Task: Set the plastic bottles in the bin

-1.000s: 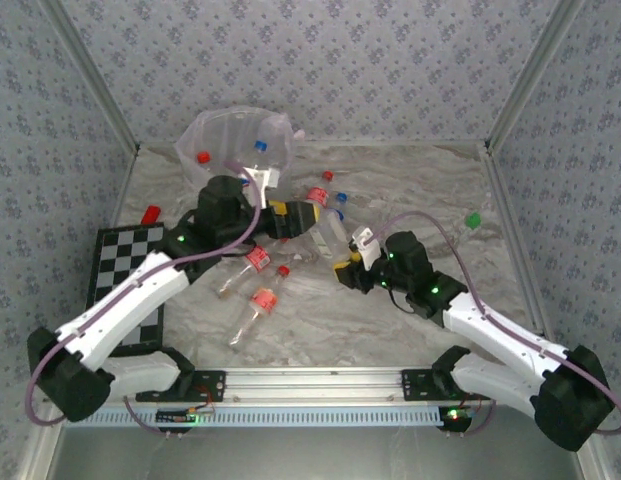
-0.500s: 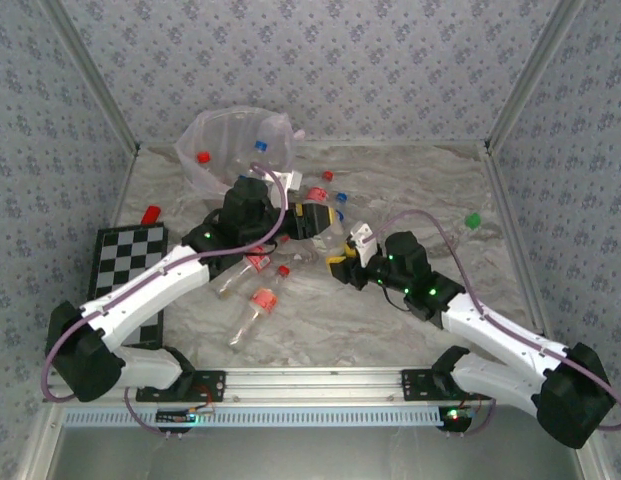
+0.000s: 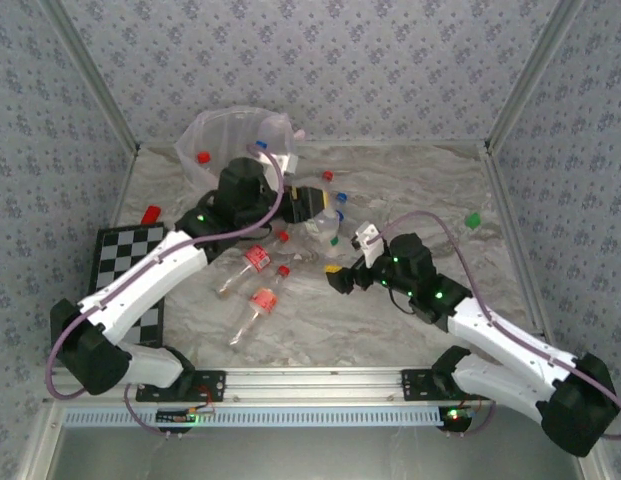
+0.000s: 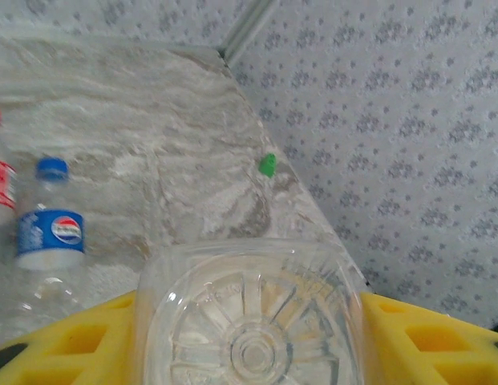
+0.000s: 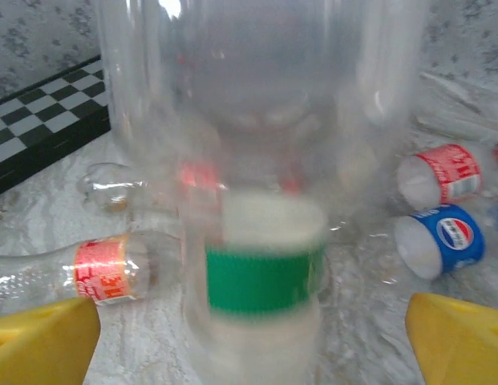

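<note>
While several small clear plastic bottles (image 3: pixel 258 290) lie loose on the marbled desk (image 3: pixel 410 190), the left end effector (image 3: pixel 312 203) sits clamped across a clear bottle's (image 4: pixel 249 321) ribbed base, yellow pads on both sides, likely for carrying to the tall translucent bag-lined bin (image 3: pixel 238 140) just behind it. The right end effector (image 3: pixel 340 275) frames a clear green-banded bottle (image 5: pixel 261 200) between spread pads; I cannot tell whether it grips

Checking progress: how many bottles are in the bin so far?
2 visible: a red-capped bottle at the left side of the bin, and a blue-capped bottle near its right rim. More may be hidden inside.
</note>
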Robot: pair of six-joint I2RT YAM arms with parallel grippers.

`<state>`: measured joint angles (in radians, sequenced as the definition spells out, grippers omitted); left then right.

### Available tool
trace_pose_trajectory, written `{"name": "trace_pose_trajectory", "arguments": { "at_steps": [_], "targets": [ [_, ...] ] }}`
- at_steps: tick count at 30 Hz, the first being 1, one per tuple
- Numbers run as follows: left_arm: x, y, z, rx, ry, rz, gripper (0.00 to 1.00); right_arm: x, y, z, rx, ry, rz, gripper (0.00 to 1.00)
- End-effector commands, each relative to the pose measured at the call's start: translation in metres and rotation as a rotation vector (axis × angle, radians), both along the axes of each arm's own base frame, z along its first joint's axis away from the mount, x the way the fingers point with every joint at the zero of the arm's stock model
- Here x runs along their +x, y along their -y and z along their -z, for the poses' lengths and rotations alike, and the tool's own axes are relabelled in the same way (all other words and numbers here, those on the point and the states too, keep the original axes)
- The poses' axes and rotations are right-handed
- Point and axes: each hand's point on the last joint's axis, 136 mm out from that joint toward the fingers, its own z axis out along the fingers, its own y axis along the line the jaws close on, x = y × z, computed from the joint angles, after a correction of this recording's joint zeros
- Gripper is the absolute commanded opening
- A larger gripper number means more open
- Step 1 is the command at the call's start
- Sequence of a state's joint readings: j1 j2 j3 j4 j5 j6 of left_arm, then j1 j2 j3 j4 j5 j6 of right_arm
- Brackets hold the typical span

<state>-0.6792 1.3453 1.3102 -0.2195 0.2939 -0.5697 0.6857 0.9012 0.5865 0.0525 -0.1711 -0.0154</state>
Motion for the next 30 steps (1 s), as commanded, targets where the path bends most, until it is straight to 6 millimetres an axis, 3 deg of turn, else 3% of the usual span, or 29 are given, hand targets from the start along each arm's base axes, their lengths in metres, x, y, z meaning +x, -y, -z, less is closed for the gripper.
{"name": "trace_pose_trajectory", "arguments": {
  "at_steps": [1,4,7,10,12,15,19,22,30],
  "targets": [
    [0.014,-0.028,-0.063,0.004,0.161,-0.045,0.36,0.006,0.027,-0.01,-0.031,0.028,0.1,1.0],
    [0.033,-0.059,-0.106,-0.012,0.261,-0.133,0.3,0.004,0.04,-0.003,-0.015,-0.005,0.14,1.0],
    [0.055,-0.094,-0.134,-0.013,0.325,-0.26,0.2,0.001,0.047,0.004,0.002,-0.026,0.163,1.0],
    [0.078,-0.121,-0.146,0.006,0.37,-0.36,0.11,0.001,0.05,0.006,0.001,-0.032,0.177,1.0],
    [0.095,-0.134,-0.143,0.062,0.401,-0.413,0.04,0.001,0.052,0.008,-0.014,-0.036,0.181,1.0],
    [0.124,-0.146,-0.121,0.152,0.388,-0.439,0.0,0.001,0.053,0.008,-0.033,-0.038,0.18,1.0],
    [0.147,-0.137,-0.076,0.251,0.309,-0.368,0.0,0.0,0.056,0.01,-0.052,-0.044,0.187,1.0],
    [0.153,-0.13,-0.039,0.303,0.266,-0.31,0.0,0.0,0.058,0.013,-0.059,-0.049,0.195,1.0],
    [0.151,-0.123,0.034,0.337,0.167,-0.261,0.0,0.001,0.061,0.018,-0.07,-0.056,0.205,1.0]
  ]
}}
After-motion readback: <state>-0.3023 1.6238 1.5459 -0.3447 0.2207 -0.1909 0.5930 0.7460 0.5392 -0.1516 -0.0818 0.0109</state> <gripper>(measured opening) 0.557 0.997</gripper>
